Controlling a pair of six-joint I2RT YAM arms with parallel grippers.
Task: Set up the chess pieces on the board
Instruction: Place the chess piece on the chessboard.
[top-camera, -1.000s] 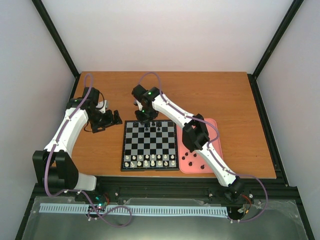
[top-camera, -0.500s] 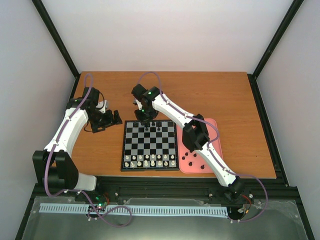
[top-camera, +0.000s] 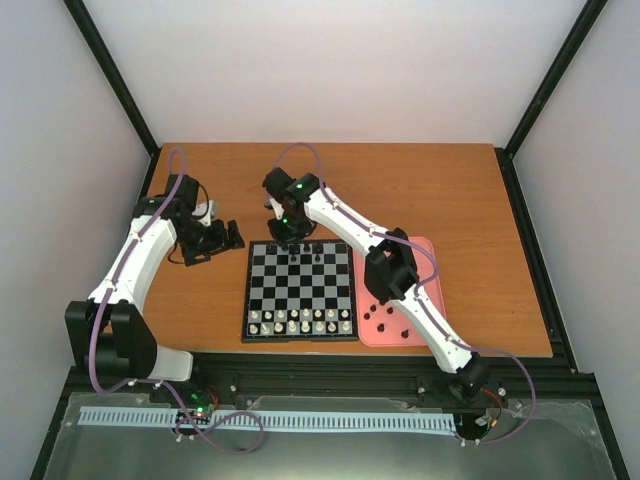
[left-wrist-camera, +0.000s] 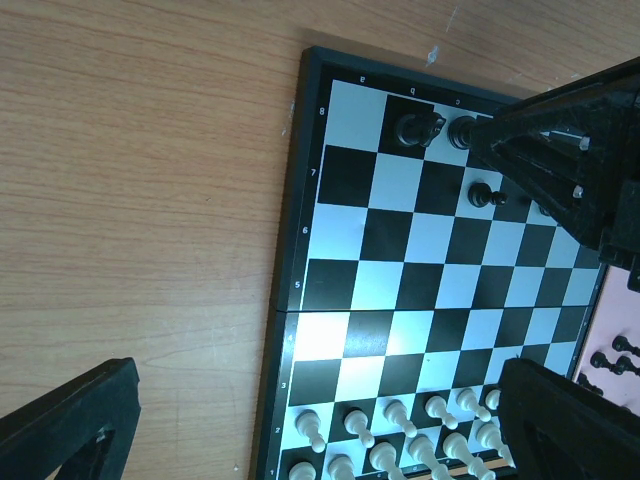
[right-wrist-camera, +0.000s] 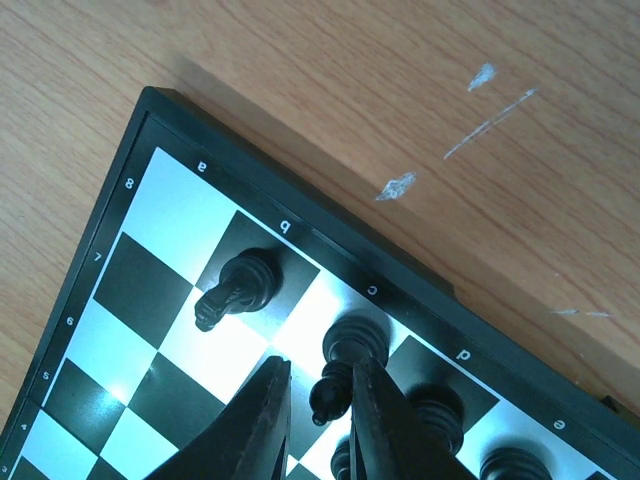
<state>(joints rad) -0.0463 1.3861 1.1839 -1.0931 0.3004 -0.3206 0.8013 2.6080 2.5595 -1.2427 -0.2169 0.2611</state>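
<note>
The board (top-camera: 300, 285) lies at the table's middle front. Black chess pieces stand on its far rows: a knight (right-wrist-camera: 235, 288) on b8, a bishop (right-wrist-camera: 350, 365) on c8, others beside it (right-wrist-camera: 435, 420). My right gripper (right-wrist-camera: 318, 425) hangs over the far edge of the board (top-camera: 290, 224). Its jaws stand slightly apart around the bishop's top, with a gap on the left side. The bishop stands on its square. My left gripper (top-camera: 215, 240) is open and empty over bare table left of the board. More black pieces (top-camera: 385, 318) lie in the pink tray.
The pink tray (top-camera: 424, 248) sits against the board's right side, partly under my right arm. White pieces (top-camera: 300, 320) fill the two near rows. Bare wooden table lies left of and behind the board. In the left wrist view the right gripper (left-wrist-camera: 560, 150) covers the board's far right part.
My right gripper has barely moved and still hangs over the board's far edge. The bishop stays on its square. The left arm has not moved.
</note>
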